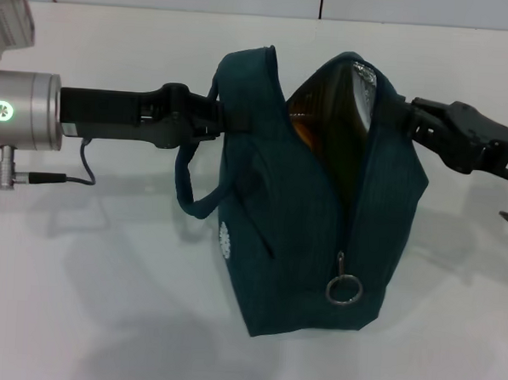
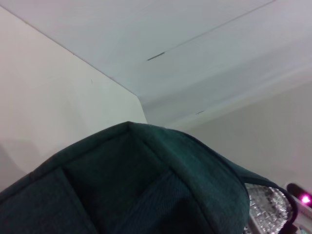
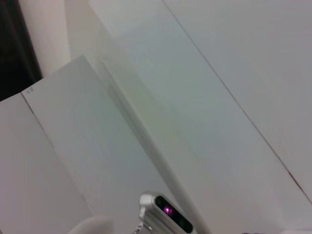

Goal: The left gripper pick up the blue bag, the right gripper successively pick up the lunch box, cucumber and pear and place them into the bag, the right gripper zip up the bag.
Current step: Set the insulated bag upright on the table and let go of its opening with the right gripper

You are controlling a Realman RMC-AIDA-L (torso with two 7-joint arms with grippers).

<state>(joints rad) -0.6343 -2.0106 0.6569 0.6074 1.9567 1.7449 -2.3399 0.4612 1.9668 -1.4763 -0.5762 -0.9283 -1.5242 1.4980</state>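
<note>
The blue bag (image 1: 308, 218) stands on the white table, its top gaping and showing silver foil lining (image 1: 364, 81). Its metal ring zip-pull (image 1: 343, 288) hangs low on the front, at the bottom of the open zip. My left gripper (image 1: 213, 120) reaches in from the left and is shut on the bag's upper left edge, beside a loop handle (image 1: 186, 186). My right gripper (image 1: 401, 113) comes in from the right and sits against the bag's upper right rim, partly behind the fabric. An orange-brown glint (image 1: 304, 124) shows inside the opening. The lunch box, cucumber and pear are hidden. The left wrist view shows the bag's fabric (image 2: 146, 185) and lining (image 2: 268, 209).
The white table (image 1: 103, 301) spreads around the bag on all sides. A cable (image 1: 76, 179) hangs from the left arm's silver section (image 1: 24, 110). A pale wall runs behind the table.
</note>
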